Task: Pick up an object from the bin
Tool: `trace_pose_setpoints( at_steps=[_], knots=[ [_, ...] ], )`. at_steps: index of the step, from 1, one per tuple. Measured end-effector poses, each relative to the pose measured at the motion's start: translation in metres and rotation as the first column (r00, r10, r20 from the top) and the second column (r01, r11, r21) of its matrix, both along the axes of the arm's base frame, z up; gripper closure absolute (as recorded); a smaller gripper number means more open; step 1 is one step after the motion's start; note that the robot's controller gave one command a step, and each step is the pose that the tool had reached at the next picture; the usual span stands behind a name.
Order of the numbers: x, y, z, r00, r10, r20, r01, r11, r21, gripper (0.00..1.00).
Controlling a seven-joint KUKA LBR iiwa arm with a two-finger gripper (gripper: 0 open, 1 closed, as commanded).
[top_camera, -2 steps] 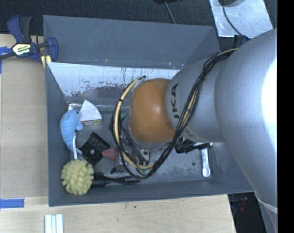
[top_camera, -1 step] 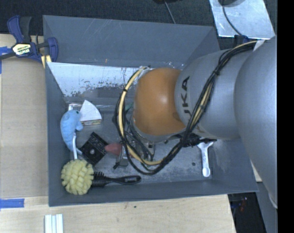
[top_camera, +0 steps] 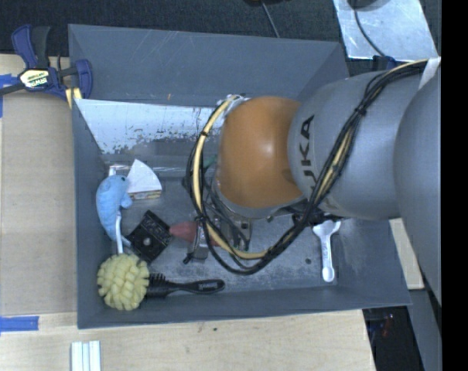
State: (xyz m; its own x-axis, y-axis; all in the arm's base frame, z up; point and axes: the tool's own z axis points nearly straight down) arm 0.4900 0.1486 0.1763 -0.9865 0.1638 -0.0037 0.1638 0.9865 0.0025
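Fingers (top_camera: 196,245) down near the floor of the bin (top_camera: 241,68), about the middle of it and nearer the near edge; too tucked under the wrist to tell how far apart, and nothing seen between them. Just to their left, one small reddish piece (top_camera: 181,230), touching or nearly so. Next leftward, one black block (top_camera: 150,235). Along the near edge, one yellow knobbly brush (top_camera: 124,281) in the near left corner, beside it one black brush, its handle lying toward the middle. By the left wall, one pale blue soft thing (top_camera: 111,199) with a white stem running toward the yellow brush. Beyond it, one white folded wedge (top_camera: 144,178). Toward the right wall, one pale wrench, well apart from the rest. Above the fingers, the orange cover (top_camera: 257,153) with yellow and black cables (top_camera: 241,263) looped round it. Behind that, the thick grey arm (top_camera: 373,145), reaching in from the right and bent steeply downward at the wrist.
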Motion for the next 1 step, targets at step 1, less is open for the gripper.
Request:
trace_pose_setpoints(
  at_steps=[1],
  knots=[
    [0.0008, 0.0001, 0.0226, 1.000, 0.000, 0.004, 0.000, 1.000, 0.001, 1.00]
  ],
)
